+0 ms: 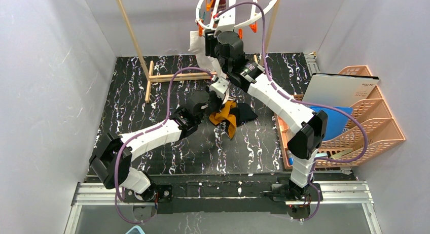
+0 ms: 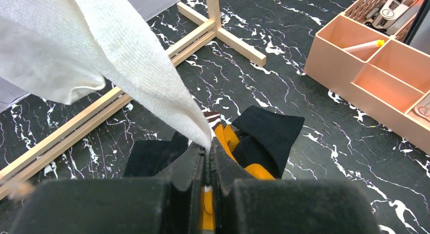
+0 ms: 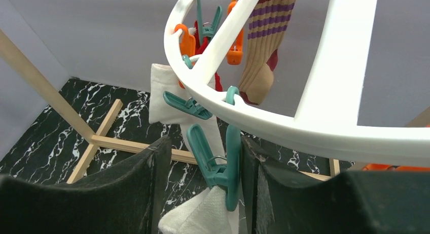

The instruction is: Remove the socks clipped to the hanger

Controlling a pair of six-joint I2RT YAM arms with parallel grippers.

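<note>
You are working at the hanger [image 3: 304, 125], which is hanging high at the back. The white sock [image 2: 127, 56] is dangling from it, and it is probably light, limp and stretchy. Your left gripper [image 2: 208, 158] is pinching its lower end. Your right gripper [image 3: 205, 153] is standing part-open astride the teal clothespin [image 3: 228, 163], so I would be squeezing its handles rather than tugging the fabric.

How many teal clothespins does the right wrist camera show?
3 teal clothespins: one up top, one sideways under the hanger rim, one within the right gripper, clipping a white sock. More may be hidden.
</note>
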